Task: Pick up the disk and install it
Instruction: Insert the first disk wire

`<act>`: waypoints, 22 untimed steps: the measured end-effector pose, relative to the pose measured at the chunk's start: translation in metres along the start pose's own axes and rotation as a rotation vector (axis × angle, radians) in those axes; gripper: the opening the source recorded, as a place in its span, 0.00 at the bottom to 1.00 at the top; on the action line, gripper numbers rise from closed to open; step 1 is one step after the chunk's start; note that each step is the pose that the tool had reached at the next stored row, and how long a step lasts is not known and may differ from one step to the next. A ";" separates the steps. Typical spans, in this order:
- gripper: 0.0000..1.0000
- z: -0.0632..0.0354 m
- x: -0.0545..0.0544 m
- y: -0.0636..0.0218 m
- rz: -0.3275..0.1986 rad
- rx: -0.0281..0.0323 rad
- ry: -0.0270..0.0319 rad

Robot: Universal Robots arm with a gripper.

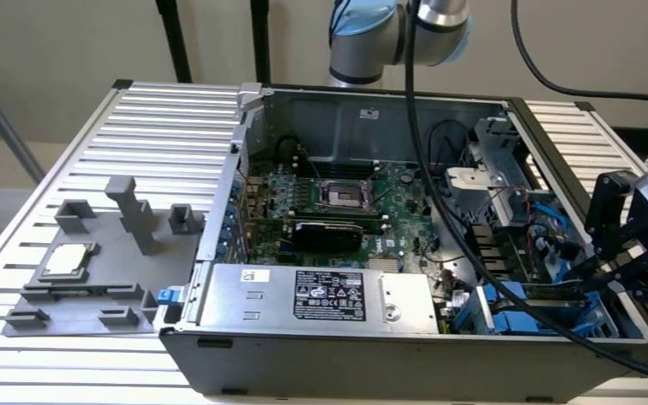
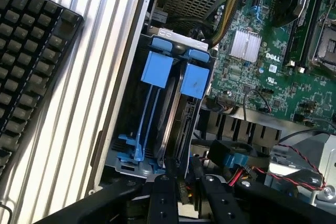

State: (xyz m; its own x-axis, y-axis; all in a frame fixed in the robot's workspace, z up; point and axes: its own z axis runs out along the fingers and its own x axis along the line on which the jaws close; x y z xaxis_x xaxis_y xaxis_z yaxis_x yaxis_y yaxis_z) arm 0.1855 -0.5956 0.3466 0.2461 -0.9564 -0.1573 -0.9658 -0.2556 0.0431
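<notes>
Already your disk (image 2: 176, 121) stands on edge in the drive cage (image 2: 125, 109) at the corner of the open computer case (image 1: 414, 359), its blue carrier beside a second blue one, so the placement looks done. Your end effector (image 2: 184, 179) sits at the disk's exposed end. You cannot tell whether it is clamped on the disk or free of it, so treat full seating as unconfirmed.

Ribbed metal table (image 1: 166, 110)
Open computer case (image 1: 301, 371) mid-table; grey fixture plate (image 1: 82, 314) at the exterior view's near left; black keyboard (image 2: 31, 66) beside the case.
</notes>
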 end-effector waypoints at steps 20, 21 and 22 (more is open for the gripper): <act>0.16 0.0015 -0.009 0.0346 0.046 0.0012 0.0197; 0.16 0.0014 -0.009 0.0346 0.059 0.0026 0.0211; 0.16 0.0014 -0.009 0.0346 0.073 0.0043 0.0221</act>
State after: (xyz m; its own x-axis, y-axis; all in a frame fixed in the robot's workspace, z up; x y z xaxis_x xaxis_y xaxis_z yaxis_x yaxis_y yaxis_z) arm 0.1497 -0.5957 0.3481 0.1768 -0.9753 -0.1321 -0.9816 -0.1846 0.0494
